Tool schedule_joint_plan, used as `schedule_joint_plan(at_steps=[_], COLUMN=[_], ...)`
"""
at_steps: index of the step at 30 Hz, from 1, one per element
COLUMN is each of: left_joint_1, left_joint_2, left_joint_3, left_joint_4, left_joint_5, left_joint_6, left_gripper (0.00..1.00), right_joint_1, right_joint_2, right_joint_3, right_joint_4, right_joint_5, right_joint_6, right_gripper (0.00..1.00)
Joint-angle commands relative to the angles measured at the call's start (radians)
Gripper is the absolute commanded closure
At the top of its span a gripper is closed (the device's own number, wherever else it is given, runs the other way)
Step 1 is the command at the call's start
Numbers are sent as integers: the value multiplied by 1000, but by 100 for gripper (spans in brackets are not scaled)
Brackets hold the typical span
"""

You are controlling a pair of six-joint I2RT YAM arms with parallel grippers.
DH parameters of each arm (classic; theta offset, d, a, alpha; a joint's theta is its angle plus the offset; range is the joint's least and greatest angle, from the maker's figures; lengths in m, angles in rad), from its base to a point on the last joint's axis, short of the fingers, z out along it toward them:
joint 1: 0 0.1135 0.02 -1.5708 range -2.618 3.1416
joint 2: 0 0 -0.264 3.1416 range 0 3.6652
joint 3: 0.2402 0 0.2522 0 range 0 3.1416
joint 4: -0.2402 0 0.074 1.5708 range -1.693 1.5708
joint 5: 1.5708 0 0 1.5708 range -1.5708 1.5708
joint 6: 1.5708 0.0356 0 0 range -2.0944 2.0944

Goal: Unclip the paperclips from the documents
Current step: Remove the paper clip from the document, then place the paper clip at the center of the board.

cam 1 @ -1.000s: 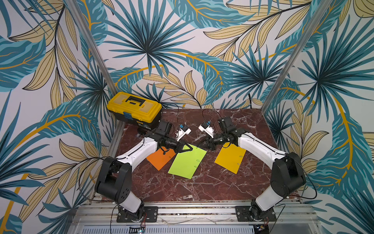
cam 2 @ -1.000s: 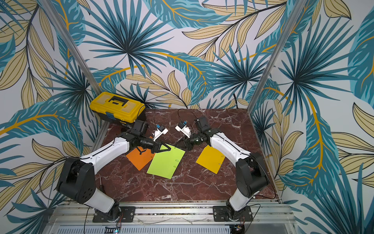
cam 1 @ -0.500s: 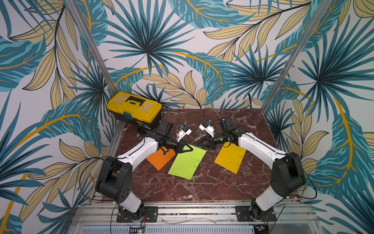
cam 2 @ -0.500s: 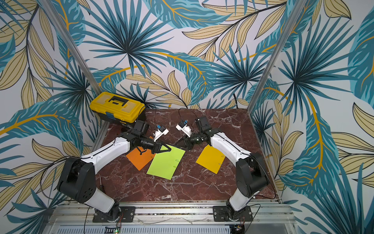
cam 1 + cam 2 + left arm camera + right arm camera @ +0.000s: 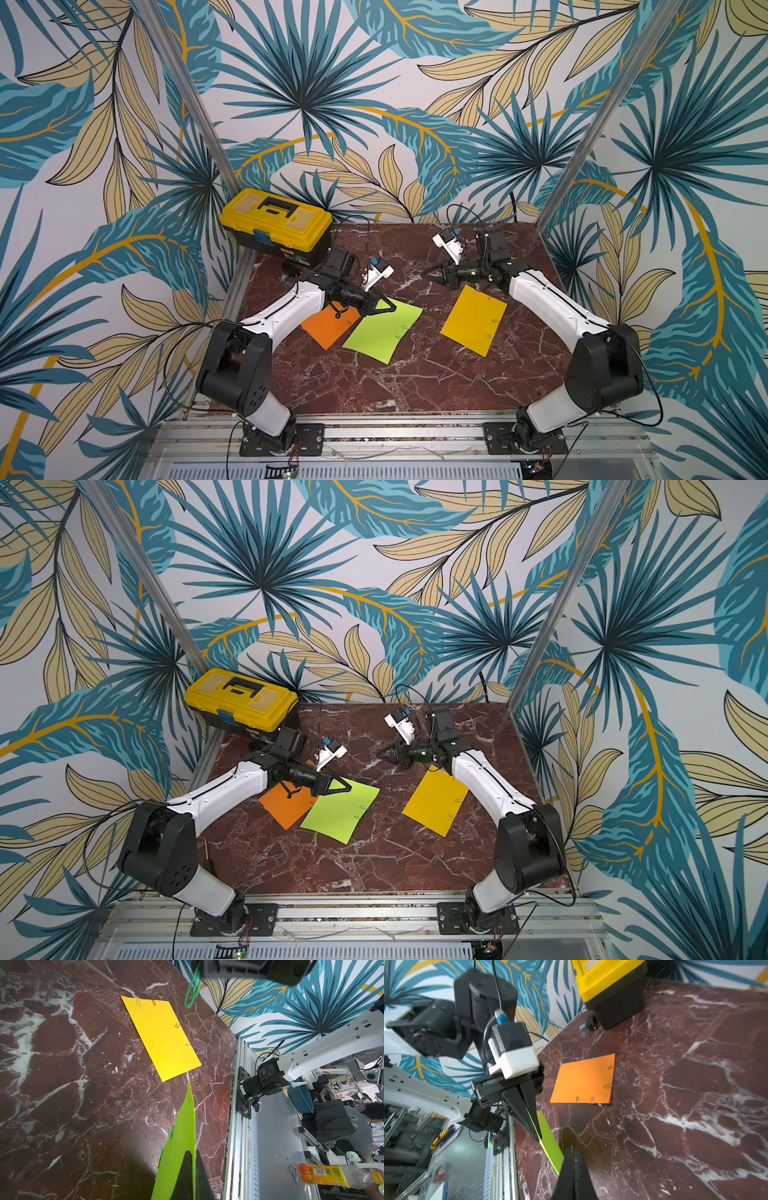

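Note:
Two documents lie on the marble table: an orange sheet (image 5: 328, 330), and a golden yellow sheet (image 5: 473, 320) to the right. A third, a lime green sheet, is in the air. My left gripper (image 5: 392, 306) is shut on the green sheet's (image 5: 180, 1142) far corner and holds it lifted. My right gripper (image 5: 424, 275) is shut above the table behind the sheets, and a green paperclip (image 5: 191, 991) dangles from its tips. Several paperclips (image 5: 138, 1002) sit on the yellow sheet's (image 5: 164, 1039) edges. Others (image 5: 608, 1086) are clipped to the orange sheet (image 5: 583, 1082).
A yellow toolbox (image 5: 276, 224) stands at the back left corner, with a small dark object (image 5: 588, 1022) beside it. One loose red paperclip (image 5: 80, 997) lies on the marble near the yellow sheet. Metal rails (image 5: 395, 432) edge the table's front.
My right gripper has drawn back from the green sheet's corner toward the rear of the table, still shut. The left arm has not moved.

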Motion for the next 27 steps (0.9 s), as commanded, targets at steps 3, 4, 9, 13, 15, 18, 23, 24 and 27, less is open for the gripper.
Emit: schedule_joint_plan(at_steps=[3, 4, 9, 13, 15, 18, 23, 24, 27], left_joint_1=[-3, -2, -2, -3, -2, -2, -3, -3, -3], left_joint_2=[-1, -1, -2, -6, -7, -10, -13, -13, -10], left_joint_3=[39, 39, 42, 43, 43, 45, 45, 46, 47], left_joint_4=[-13, -15, -21, -22, -22, -23, -24, -25, -25], left_joint_5=[-6, -6, -9, -12, -13, -13, -19, -19, -16], left_joint_6=[16, 16, 17, 19, 19, 20, 20, 22, 20], left_gripper=[100, 100, 100, 100, 100, 100, 100, 100, 100], right_joint_1=[-78, -94, -166, -192, -195, -199, -204, -204, -206], right_joint_2=[-12, 1, 77, 151, 195, 255, 333, 349, 391], right_joint_3=[-7, -5, 19, 73, 114, 148, 167, 170, 183], right_joint_4=[16, 9, 2, -44, -77, -104, -91, -84, -75], right_joint_5=[106, 125, 192, 220, 243, 275, 315, 320, 338], right_joint_6=[95, 107, 194, 206, 208, 222, 260, 268, 291], right_gripper=[97, 97, 97, 97, 97, 97, 96, 96, 96])
